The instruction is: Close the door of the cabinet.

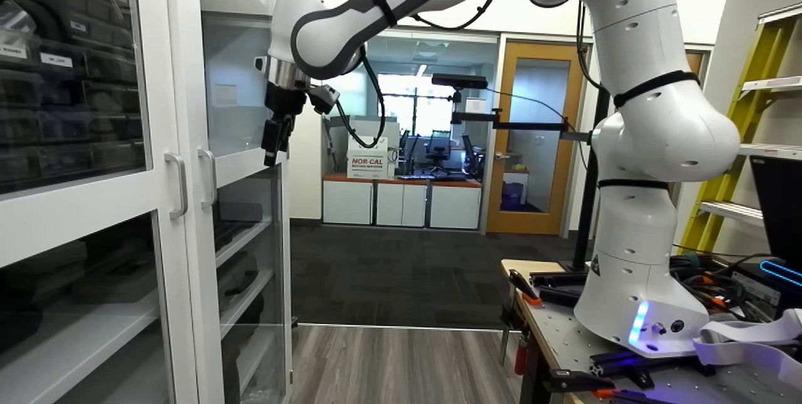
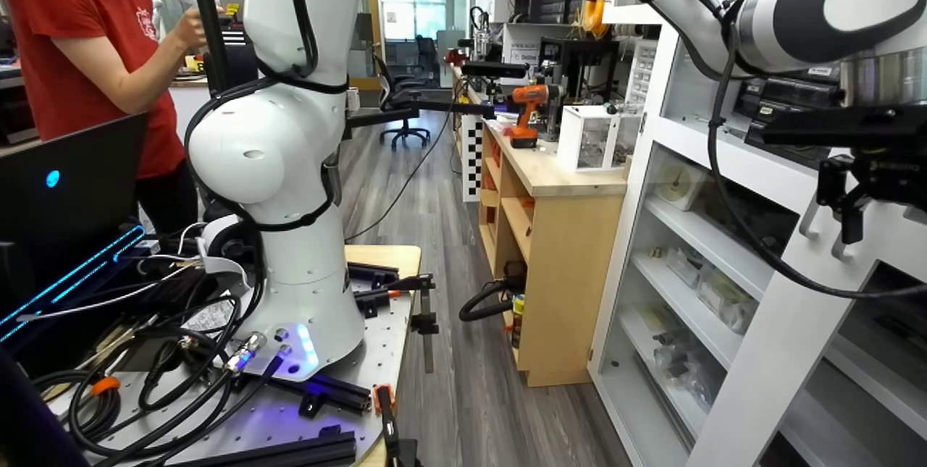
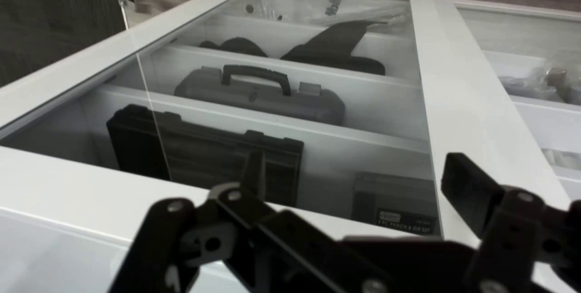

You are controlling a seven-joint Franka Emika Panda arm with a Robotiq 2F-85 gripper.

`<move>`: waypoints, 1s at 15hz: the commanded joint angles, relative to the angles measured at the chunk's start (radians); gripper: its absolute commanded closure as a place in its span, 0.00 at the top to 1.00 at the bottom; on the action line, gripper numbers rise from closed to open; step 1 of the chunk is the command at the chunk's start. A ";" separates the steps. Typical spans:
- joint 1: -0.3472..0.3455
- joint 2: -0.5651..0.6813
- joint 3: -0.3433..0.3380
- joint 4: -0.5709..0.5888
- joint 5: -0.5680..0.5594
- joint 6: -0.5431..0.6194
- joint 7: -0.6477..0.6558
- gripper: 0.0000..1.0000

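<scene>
The cabinet has two white-framed glass doors. The door on the gripper's side (image 1: 241, 169) lies side by side with the neighbouring door (image 1: 81, 210), and I see no clear gap at their seam. Each has a grey handle, one (image 1: 208, 177) beside the other (image 1: 177, 185). The gripper-side door also shows in the wrist view (image 3: 104, 186) and in an exterior view (image 2: 891, 239). My black gripper (image 1: 274, 153) points down in front of this door, and also shows in an exterior view (image 2: 844, 221). In the wrist view its fingers (image 3: 358, 177) are spread wide with nothing between them.
A metal-topped table (image 1: 557, 344) carries the robot base, cables and clamps. A wooden bench (image 2: 579, 264) with an orange drill (image 2: 529, 108) adjoins the cabinet. A person in red (image 2: 94, 54) stands behind the robot. A yellow ladder (image 1: 720, 172) stands near the wall.
</scene>
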 commanded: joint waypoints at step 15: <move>-0.029 -0.125 0.038 -0.043 -0.001 -0.370 0.032 1.00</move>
